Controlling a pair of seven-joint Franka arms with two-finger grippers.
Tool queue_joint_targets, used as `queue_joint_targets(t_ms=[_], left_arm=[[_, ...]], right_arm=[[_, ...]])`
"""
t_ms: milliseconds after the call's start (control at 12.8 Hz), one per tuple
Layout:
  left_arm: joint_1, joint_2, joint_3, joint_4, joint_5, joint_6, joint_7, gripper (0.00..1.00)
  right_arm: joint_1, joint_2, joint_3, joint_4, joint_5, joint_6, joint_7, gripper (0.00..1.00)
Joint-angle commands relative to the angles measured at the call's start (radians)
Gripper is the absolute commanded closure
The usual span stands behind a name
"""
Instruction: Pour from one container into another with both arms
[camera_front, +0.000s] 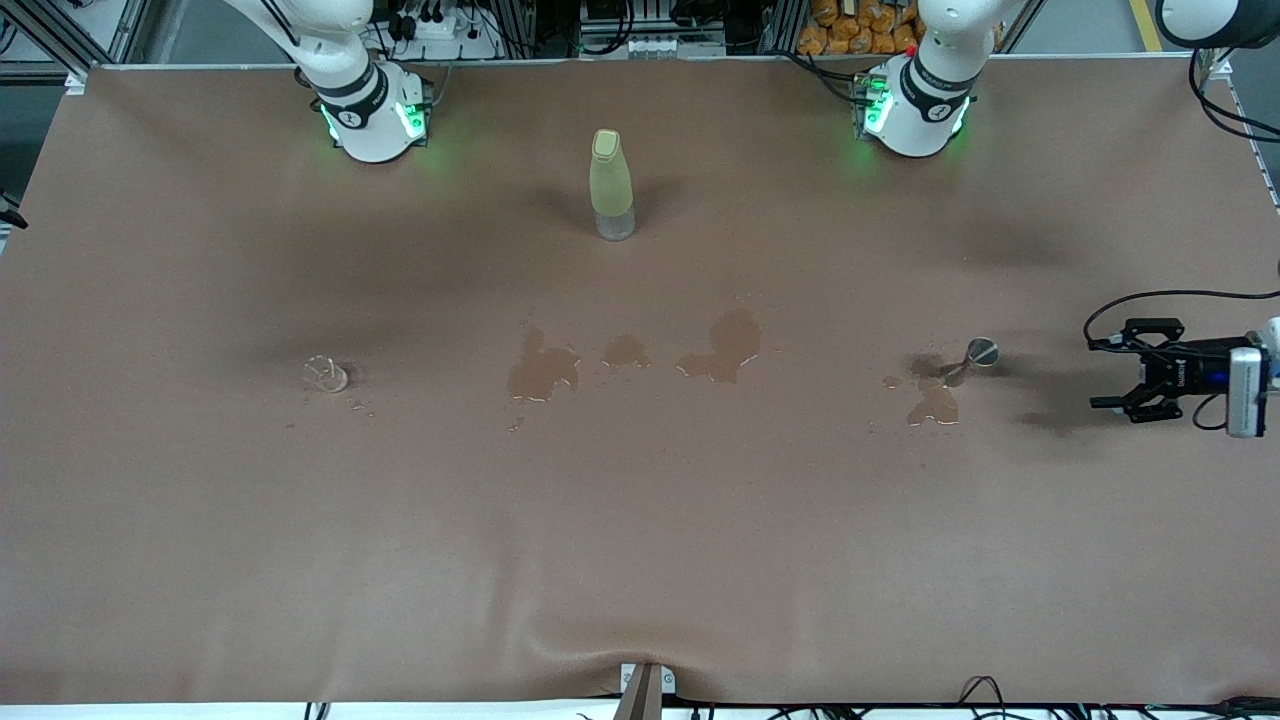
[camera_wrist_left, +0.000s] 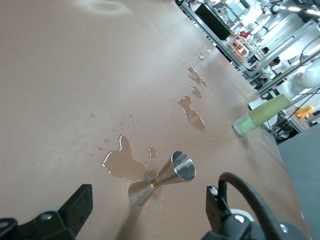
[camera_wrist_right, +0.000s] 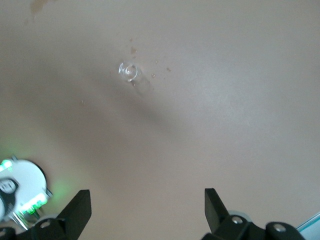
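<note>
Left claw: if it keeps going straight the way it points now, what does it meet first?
Probably the steel jigger, standing in a puddle straight ahead of the open left claw. Nothing shows between them, though the claw's height is unclear.

The front camera looked down from high across the brown table (camera_front: 640, 560), facing the two arm bases along the top edge and taking in nearly the whole surface. The left wrist camera sat low over the left arm's end of the table and looked slantwise along it, close to the metal jigger (camera_wrist_left: 162, 177), with the yellow-green bottle (camera_wrist_left: 262, 115) farther off; both also showed in the front view, jigger (camera_front: 968, 363) and bottle (camera_front: 611, 183). The right wrist camera hung high and looked almost straight down, sharing the clear glass (camera_wrist_right: 129, 71) with the front view (camera_front: 326, 374).
</note>
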Motion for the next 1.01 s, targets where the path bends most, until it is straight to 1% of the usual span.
queue_joint_targets(t_ms=[0,156,312,468,546,702,780,936], left_arm=[[-0.003,0.008,-0.014,0.011,-0.016,-0.02,0.147,0.0],[0.002,0.026,-0.025,-0.001,-0.024,-0.022,0.306,0.0],[0.005,0.059,-0.025,-0.015,-0.026,-0.028,0.418,0.0],[0.007,0.109,-0.027,-0.015,-0.064,-0.051,0.519,0.0],[0.005,0.123,-0.027,-0.015,-0.069,-0.051,0.545,0.0],[-0.004,0.149,-0.027,-0.012,-0.075,-0.049,0.579,0.0],[-0.006,0.152,-0.027,-0.012,-0.076,-0.049,0.579,0.0],[-0.016,0.158,-0.027,-0.01,-0.104,-0.039,0.587,0.0]], right_arm=[[-0.013,-0.013,0.016,-0.045,-0.052,0.059,-0.238,0.0],[-0.014,-0.015,0.015,-0.074,-0.058,0.107,-0.401,0.0],[-0.005,-0.015,-0.024,-0.12,-0.054,0.159,-0.489,0.0],[-0.003,-0.011,-0.047,-0.161,-0.025,0.2,-0.545,0.0],[-0.002,-0.01,-0.063,-0.19,0.015,0.22,-0.569,0.0],[0.03,-0.007,-0.126,-0.262,0.121,0.28,-0.665,0.0],[0.041,-0.005,-0.148,-0.293,0.162,0.303,-0.707,0.0],[0.043,0.004,-0.169,-0.35,0.254,0.329,-0.788,0.0]])
